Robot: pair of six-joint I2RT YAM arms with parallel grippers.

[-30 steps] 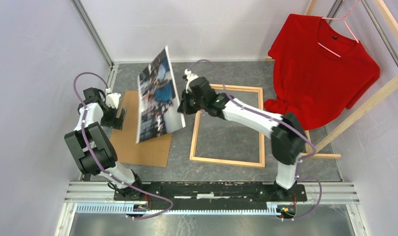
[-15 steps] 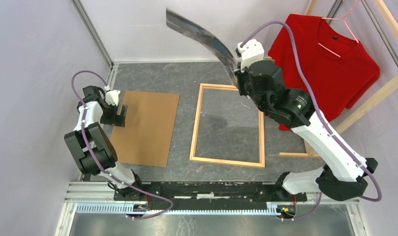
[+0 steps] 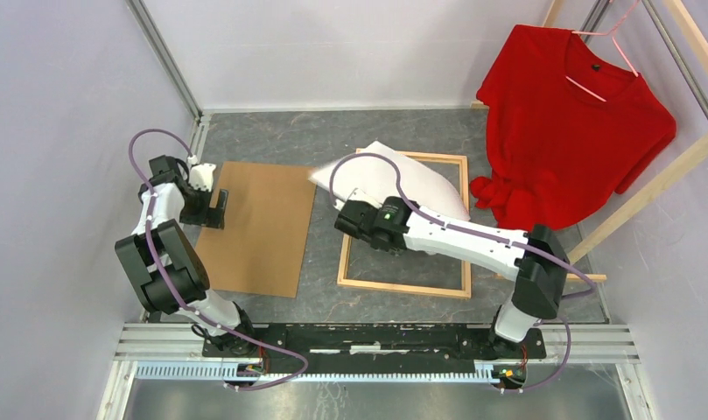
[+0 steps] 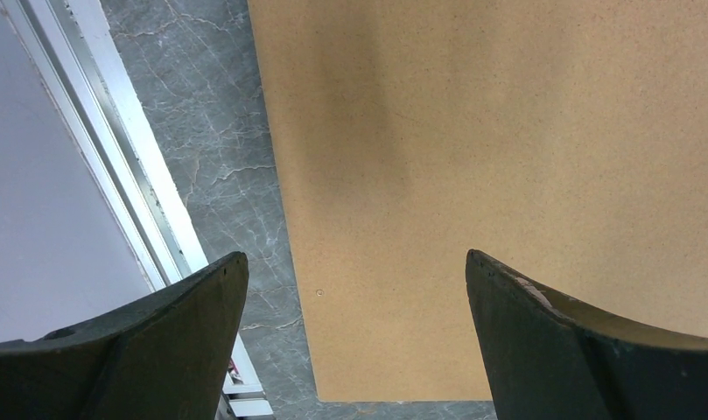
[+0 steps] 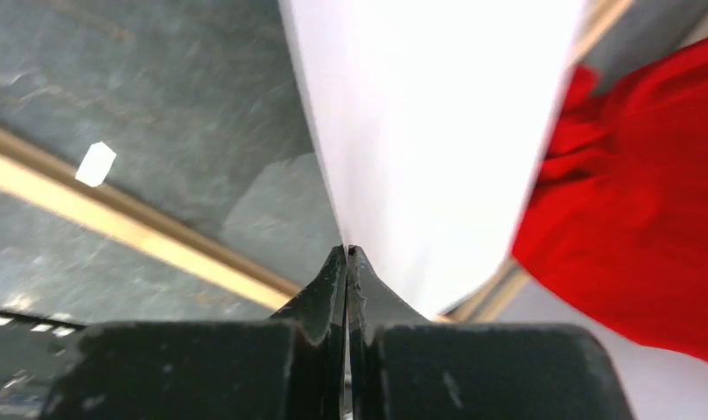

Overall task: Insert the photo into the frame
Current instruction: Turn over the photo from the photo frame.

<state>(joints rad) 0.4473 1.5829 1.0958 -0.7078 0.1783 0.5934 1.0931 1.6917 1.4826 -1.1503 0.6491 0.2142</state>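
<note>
The photo [image 3: 433, 188] lies white back up (print side hidden), bowed over the far half of the frame [image 3: 403, 288], right of the worktop's centre. Its long axis looks skewed to the rails. The right gripper [image 5: 346, 254] is pinched on its near-left edge, so it's the nearer arm. The left gripper [image 4: 354, 262] is spread wide and empty over the fibreboard [image 3: 258, 232] by the left edge. The red T-shirt [image 3: 569, 114] hangs at the far-right corner, clear of the frame.

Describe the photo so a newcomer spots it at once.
Left of the hanging red T-shirt, a light wooden rectangular frame lies on the grey table. Held over its far end by the right pincer is the photo: a bowed white sheet, blank side up, unlike the flat brown fibreboard panel.
</note>
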